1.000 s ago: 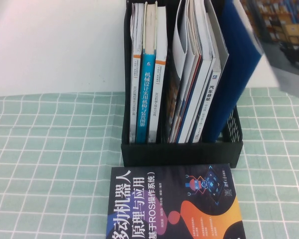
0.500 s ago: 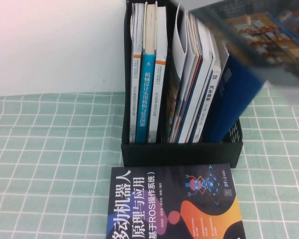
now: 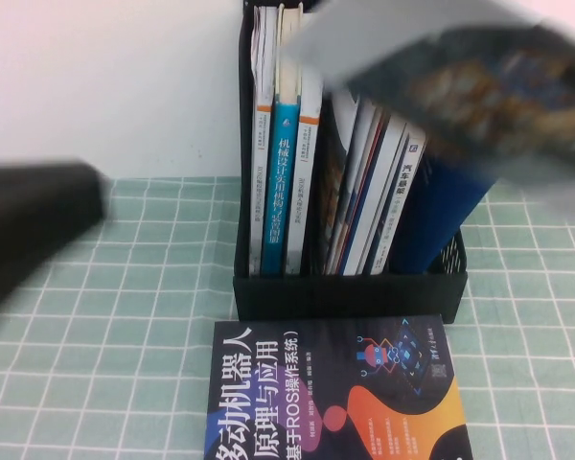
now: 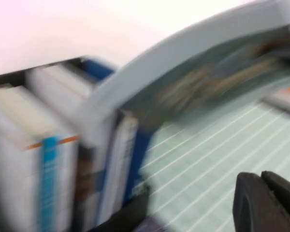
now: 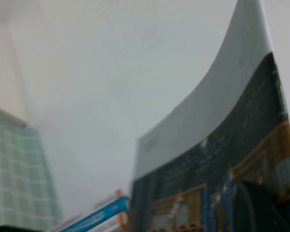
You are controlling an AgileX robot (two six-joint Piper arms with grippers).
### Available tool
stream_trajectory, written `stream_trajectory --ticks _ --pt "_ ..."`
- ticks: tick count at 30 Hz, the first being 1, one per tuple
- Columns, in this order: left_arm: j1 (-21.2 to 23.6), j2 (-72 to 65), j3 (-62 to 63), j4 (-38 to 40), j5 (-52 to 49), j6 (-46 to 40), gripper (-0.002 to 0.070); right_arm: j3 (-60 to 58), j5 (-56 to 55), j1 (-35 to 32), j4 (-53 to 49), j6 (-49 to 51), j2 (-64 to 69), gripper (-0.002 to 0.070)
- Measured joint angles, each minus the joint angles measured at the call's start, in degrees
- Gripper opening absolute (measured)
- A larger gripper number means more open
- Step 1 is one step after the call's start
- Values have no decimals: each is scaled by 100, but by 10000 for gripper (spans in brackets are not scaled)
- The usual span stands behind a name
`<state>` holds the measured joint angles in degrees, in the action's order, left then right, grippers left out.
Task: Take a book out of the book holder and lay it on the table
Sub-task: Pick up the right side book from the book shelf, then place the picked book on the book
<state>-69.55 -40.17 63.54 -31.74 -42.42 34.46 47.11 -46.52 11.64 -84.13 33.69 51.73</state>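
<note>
The book [image 3: 460, 77], a thin glossy brochure with a grey top and a dark photo of orange and blue racks, is lifted clear of the black book holder [image 3: 350, 292] and hangs bent over its right slot. My right gripper [image 5: 266, 212] is shut on the book's lower edge [image 5: 208, 159]; it is out of the high view. My left arm [image 3: 38, 211] shows as a dark blur over the table's left side. My left gripper [image 4: 263, 203] is shut and empty, high over the green checked table [image 4: 208, 159], below the arching book [image 4: 203, 82].
A dark navy book [image 3: 335, 393] lies flat on the table [image 3: 105, 364] just in front of the holder. Several upright books fill both slots, with a plain blue one [image 3: 441, 220] leaning at the right. A white wall stands behind.
The book has swung leftward from the right edge until it hangs over the holder. My left arm has come into view at the left.
</note>
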Motion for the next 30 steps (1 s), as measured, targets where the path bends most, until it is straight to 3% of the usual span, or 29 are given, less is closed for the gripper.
stream_trajectory --ticks 6,12,18,26,30 --pt "0 388 -1613 -211 2525 619 -3 0 -265 325 -242 351 544 14" --pt "0 500 -2312 -463 4160 823 -3 0 618 1474 -556 482 1255 14" --pt "0 512 -2347 -473 3871 1239 -3 0 2001 2563 -715 524 2350 14" --pt "0 512 -2358 -476 3655 1375 -3 32 2383 3567 -727 818 3767 14" --pt "0 512 -2358 -476 3486 1510 -3 32 2383 3726 -727 1359 4276 14"
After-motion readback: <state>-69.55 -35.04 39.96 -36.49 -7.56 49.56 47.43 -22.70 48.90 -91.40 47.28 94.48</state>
